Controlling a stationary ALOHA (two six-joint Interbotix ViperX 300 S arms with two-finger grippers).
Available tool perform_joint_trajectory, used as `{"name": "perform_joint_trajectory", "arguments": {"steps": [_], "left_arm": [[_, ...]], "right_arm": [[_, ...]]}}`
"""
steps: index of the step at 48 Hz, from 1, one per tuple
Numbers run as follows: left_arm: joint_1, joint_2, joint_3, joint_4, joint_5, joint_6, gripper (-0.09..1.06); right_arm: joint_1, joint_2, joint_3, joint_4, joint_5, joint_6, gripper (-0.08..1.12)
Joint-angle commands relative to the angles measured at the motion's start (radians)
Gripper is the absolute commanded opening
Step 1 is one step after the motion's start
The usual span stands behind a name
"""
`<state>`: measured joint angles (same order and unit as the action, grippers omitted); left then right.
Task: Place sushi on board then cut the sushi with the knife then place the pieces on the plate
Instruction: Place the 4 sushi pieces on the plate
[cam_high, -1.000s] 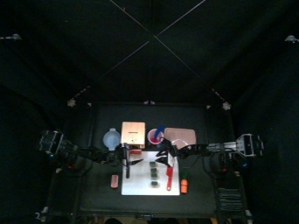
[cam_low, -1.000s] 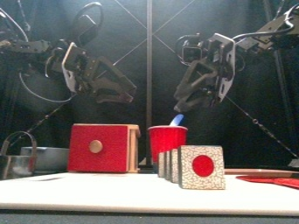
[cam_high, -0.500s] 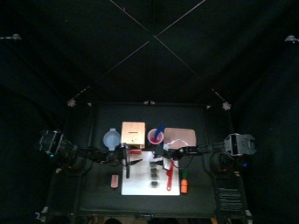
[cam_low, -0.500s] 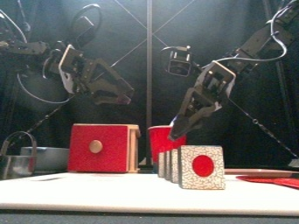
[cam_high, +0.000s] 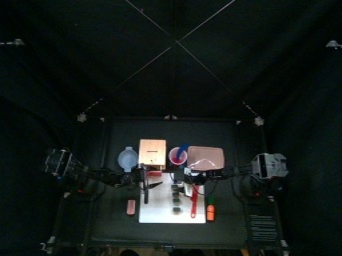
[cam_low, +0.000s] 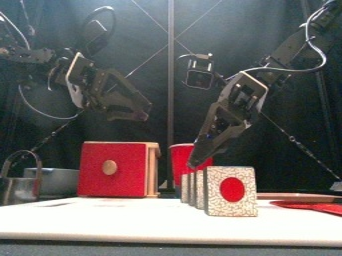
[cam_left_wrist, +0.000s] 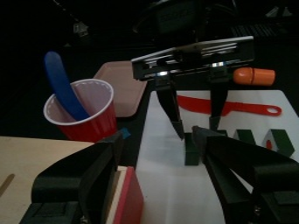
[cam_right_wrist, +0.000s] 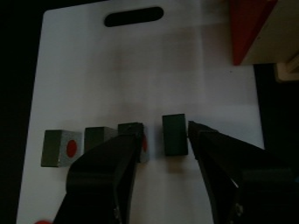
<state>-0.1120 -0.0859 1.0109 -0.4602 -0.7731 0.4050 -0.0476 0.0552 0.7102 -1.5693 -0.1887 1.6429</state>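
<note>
Black table (cam_high: 114, 225), curtained booth. Right gripper (cam_right_wrist: 162, 144) jaws apart, low over sushi row (cam_right_wrist: 96, 142) on board (cam_right_wrist: 140, 70), end piece (cam_right_wrist: 176, 134) roughly between jaws. Do well: drop straight, pinch end piece only, spare neighbours and knife (cam_left_wrist: 239, 110), lift clear, carry to tray (cam_high: 206, 157) behind board. Left gripper (cam_left_wrist: 155, 140) open, raised at board's left. Versus second ago: right gripper lower, nearer sushi.

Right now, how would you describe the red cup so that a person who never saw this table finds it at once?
Start at the white cutting board in the middle of the table. Just behind its back edge, between the wooden box and the pink tray, stands the red cup. It alone holds a blue knife.
</note>
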Motion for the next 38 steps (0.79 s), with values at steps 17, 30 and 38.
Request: {"name": "perform_joint_trajectory", "arguments": {"steps": [17,30,38], "left_arm": [[0.002,-0.006,-0.009,-0.002,-0.005,-0.002,0.96],[0.000,-0.005,-0.006,-0.011,-0.005,-0.003,0.96],[0.000,-0.005,-0.005,-0.014,-0.005,-0.003,0.96]], "right_arm": [[-0.014,-0.011,-0.023,0.038,0.066,-0.002,0.98],[-0.005,0.014,-0.011,0.041,0.064,-0.002,0.98],[-0.009,0.029,-0.012,0.044,0.067,-0.002,0.98]]}}
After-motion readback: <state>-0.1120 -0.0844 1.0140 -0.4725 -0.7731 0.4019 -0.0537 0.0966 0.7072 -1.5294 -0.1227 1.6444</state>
